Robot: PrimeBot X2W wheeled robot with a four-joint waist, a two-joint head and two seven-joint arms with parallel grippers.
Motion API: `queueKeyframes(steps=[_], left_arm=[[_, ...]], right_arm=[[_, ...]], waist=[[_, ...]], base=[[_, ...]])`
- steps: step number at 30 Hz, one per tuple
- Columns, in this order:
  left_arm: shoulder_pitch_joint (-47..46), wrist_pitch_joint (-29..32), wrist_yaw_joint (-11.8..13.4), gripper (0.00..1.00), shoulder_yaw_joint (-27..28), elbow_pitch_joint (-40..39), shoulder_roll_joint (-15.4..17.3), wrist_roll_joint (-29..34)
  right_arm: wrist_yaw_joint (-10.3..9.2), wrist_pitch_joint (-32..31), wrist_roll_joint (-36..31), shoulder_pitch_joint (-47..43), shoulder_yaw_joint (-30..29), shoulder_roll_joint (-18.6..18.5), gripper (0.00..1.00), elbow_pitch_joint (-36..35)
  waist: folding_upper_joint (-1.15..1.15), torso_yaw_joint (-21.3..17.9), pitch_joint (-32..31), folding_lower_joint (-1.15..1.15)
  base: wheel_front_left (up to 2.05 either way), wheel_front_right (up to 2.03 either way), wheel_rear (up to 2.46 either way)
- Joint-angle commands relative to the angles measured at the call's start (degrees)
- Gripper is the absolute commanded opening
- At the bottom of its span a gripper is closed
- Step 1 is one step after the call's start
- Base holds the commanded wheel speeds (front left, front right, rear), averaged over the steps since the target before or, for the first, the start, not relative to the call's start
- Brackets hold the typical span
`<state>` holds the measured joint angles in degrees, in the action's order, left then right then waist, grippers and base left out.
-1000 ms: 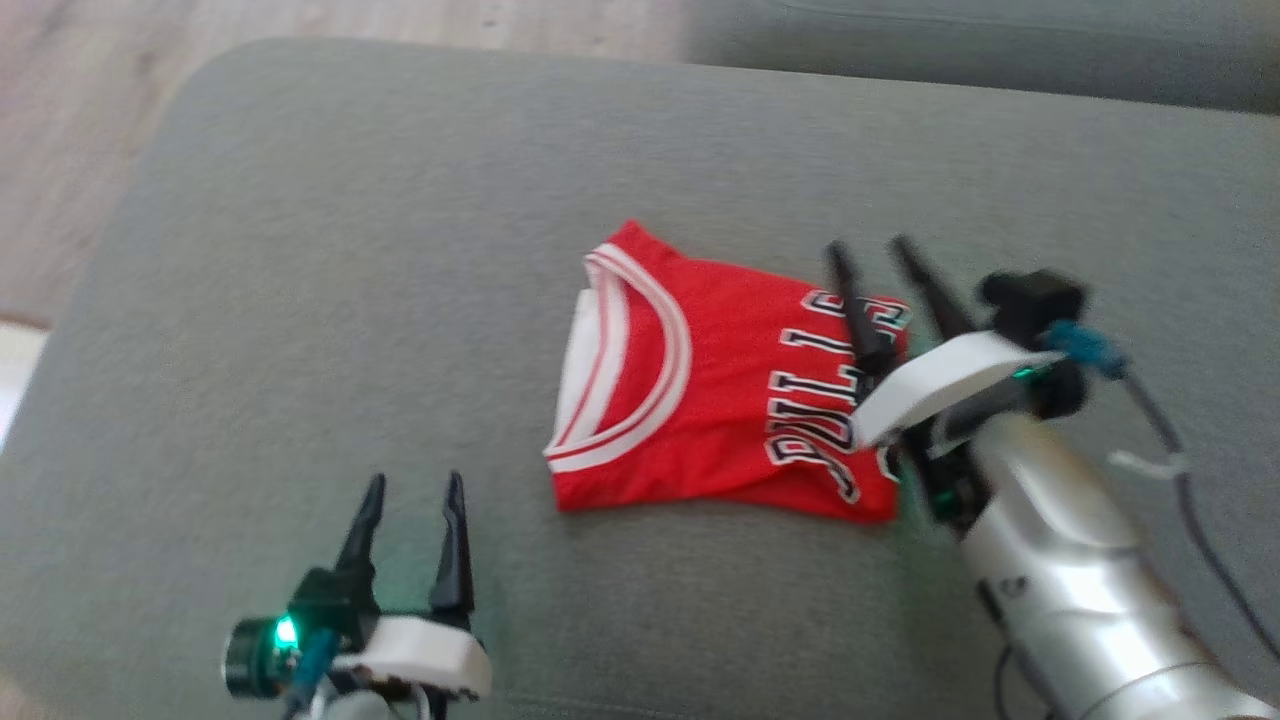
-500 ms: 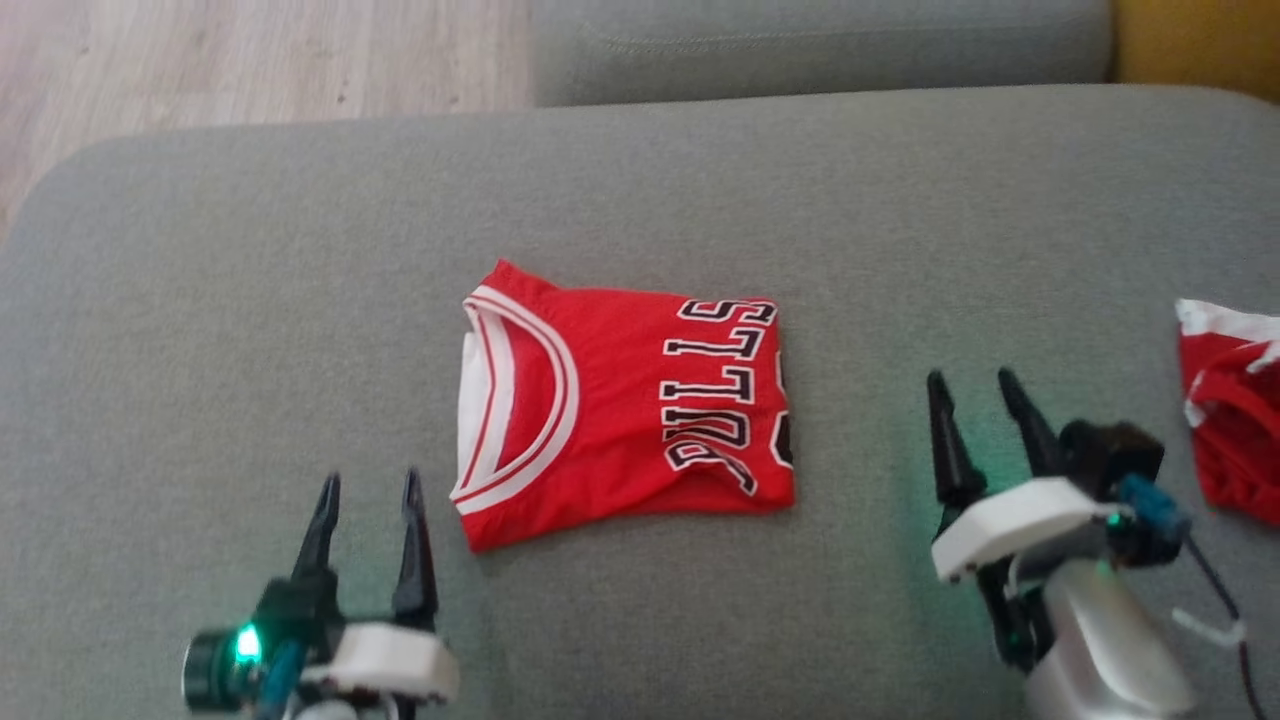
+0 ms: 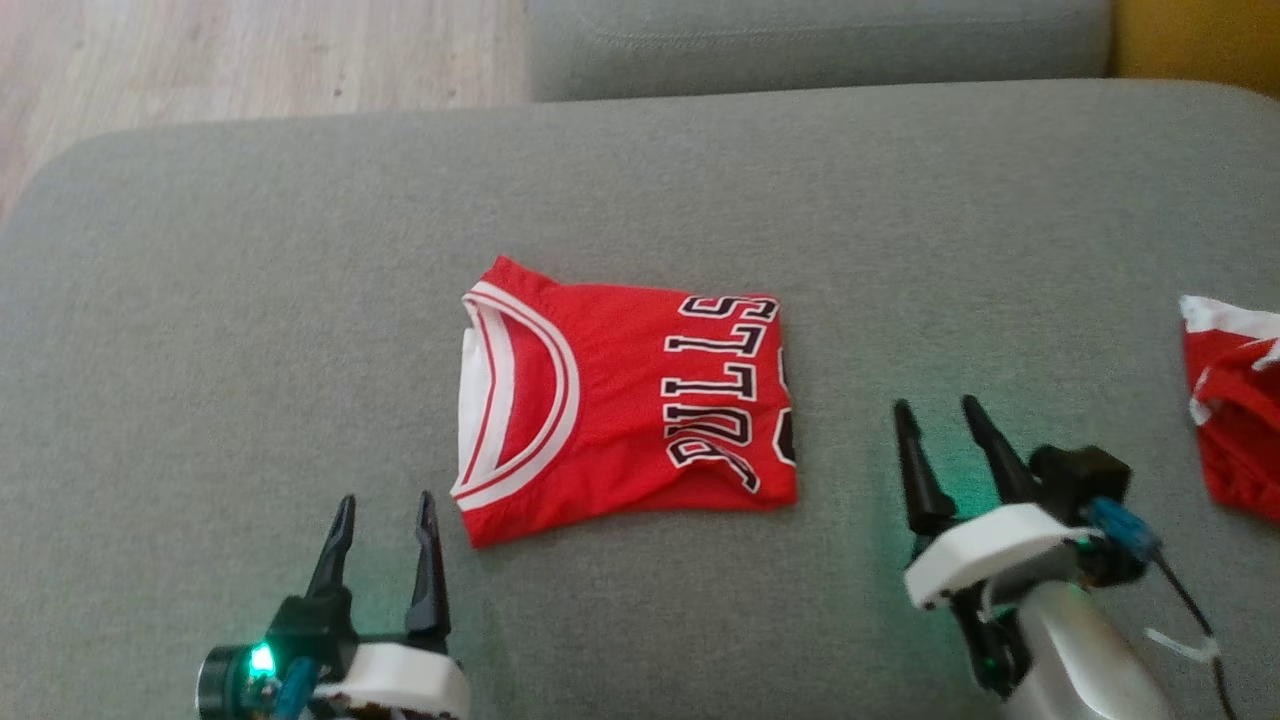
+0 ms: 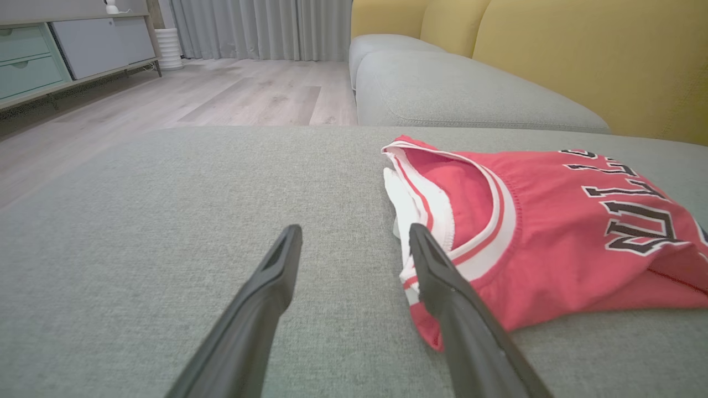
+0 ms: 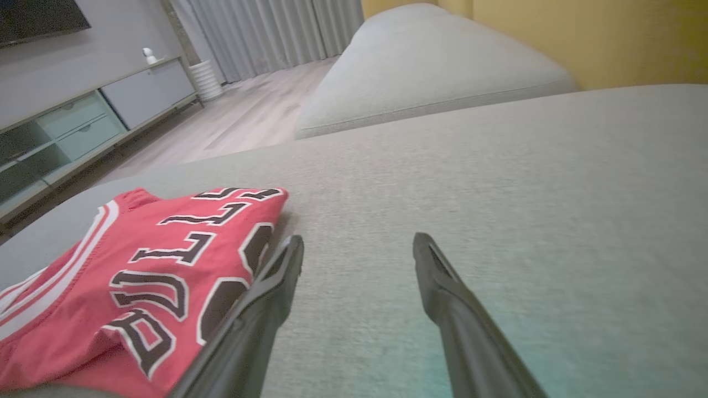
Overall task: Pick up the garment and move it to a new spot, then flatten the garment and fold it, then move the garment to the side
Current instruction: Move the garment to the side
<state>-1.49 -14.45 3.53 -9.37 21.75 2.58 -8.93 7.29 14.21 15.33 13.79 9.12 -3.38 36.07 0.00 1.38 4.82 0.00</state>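
Note:
The garment [image 3: 625,395] is a red jersey with white trim and black lettering, lying folded in the middle of the grey sofa cushion [image 3: 250,300]. It also shows in the left wrist view as the garment [image 4: 542,232] and in the right wrist view as the garment [image 5: 138,265]. My left gripper [image 3: 385,510] stands open near the cushion's front, just left of the jersey's collar, holding nothing. My right gripper [image 3: 938,415] is open too, apart from the jersey's right edge. In the wrist views the left gripper [image 4: 354,237] and right gripper [image 5: 358,246] show empty fingers above the cushion.
A second red and white garment [image 3: 1230,400] lies at the cushion's right edge. Another grey cushion [image 3: 800,40] sits behind, with a yellow backrest [image 4: 597,55]. Wood floor [image 3: 200,50] lies beyond the far left corner; a low cabinet [image 4: 55,50] stands across the room.
The camera swung, shifting the whole picture. My right gripper, which was over the jersey's lettered end, has drawn back to the right and nearer me. The jersey lies still.

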Motion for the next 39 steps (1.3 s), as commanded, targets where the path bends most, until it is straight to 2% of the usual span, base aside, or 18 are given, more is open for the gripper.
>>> queueKeyframes(steps=[1, 7, 13, 14, 15, 18, 21, 27, 33, 39], left_arm=[[-3.2, -0.5, 0.2, 1.00, 0.9, -1.9, 0.3, -0.4], [-5.3, -0.5, 0.2, 1.00, -2.7, -1.2, 0.3, -1.8], [-5.7, -0.5, 0.8, 1.00, -3.8, -0.9, 0.3, -2.9], [-5.6, -0.5, 0.8, 1.00, -3.8, -0.9, 0.3, -3.0], [-5.6, -0.5, 0.8, 1.00, -3.8, -0.8, 0.3, -3.0], [-5.3, -0.5, 1.1, 1.00, -3.2, -1.1, 0.3, -3.3], [-5.1, -0.5, 0.9, 1.00, -2.9, -1.0, 0.3, -3.0], [-5.1, -0.5, 0.0, 1.00, -2.7, -1.1, 0.3, -2.4], [-5.8, -0.5, -0.2, 1.00, -3.4, -0.9, 0.3, -3.0], [-6.1, -0.5, -0.3, 1.00, -4.4, -0.6, 0.3, -3.1]], right_arm=[[0.20, 0.8, 1.0, 3.7, 3.0, 0.5, 1.00, -1.1], [0.20, 0.7, 4.9, 11.3, 9.9, 0.5, 1.00, 6.1], [0.20, -4.9, 4.6, 16.5, 12.0, 0.5, 1.00, 18.6], [0.20, -5.5, 4.8, 16.8, 12.4, 0.5, 0.56, 20.0], [0.20, -5.5, 5.0, 17.1, 12.9, 0.5, 0.00, 20.8], [0.20, -3.4, 6.4, 17.5, 13.8, 0.5, 0.00, 21.8], [0.20, -1.5, 8.0, 17.6, 14.2, 0.5, 0.00, 22.2], [0.20, 0.2, 11.1, 16.8, 16.2, 0.5, 0.00, 20.7], [0.20, 0.7, 9.9, 16.3, 16.3, 0.5, 0.00, 20.2], [0.20, 0.7, 9.0, 15.3, 15.7, 0.5, 0.00, 18.5]], waist=[[0.00, 1.3, 1.4, 0.00], [0.00, 6.5, 4.9, 0.00], [0.00, 10.6, 6.1, 0.00], [0.00, 10.8, 6.1, 0.00], [0.00, 10.9, 6.1, 0.00], [0.00, 9.6, 5.6, 0.00], [0.00, 6.0, 4.5, 0.00], [0.00, -6.3, 2.6, 0.00], [0.00, -18.3, 1.3, 0.00], [0.00, -25.3, 2.0, 0.00]], base=[[0.00, 0.00, 0.00], [0.00, 0.00, 0.00], [0.00, 0.00, 0.00], [0.00, 0.00, 0.00], [0.00, 0.00, 0.00], [0.00, 0.00, 0.00], [0.00, 0.00, 0.00], [0.00, 0.00, 0.00], [0.00, 0.00, 0.00], [0.00, 0.00, 0.00]])
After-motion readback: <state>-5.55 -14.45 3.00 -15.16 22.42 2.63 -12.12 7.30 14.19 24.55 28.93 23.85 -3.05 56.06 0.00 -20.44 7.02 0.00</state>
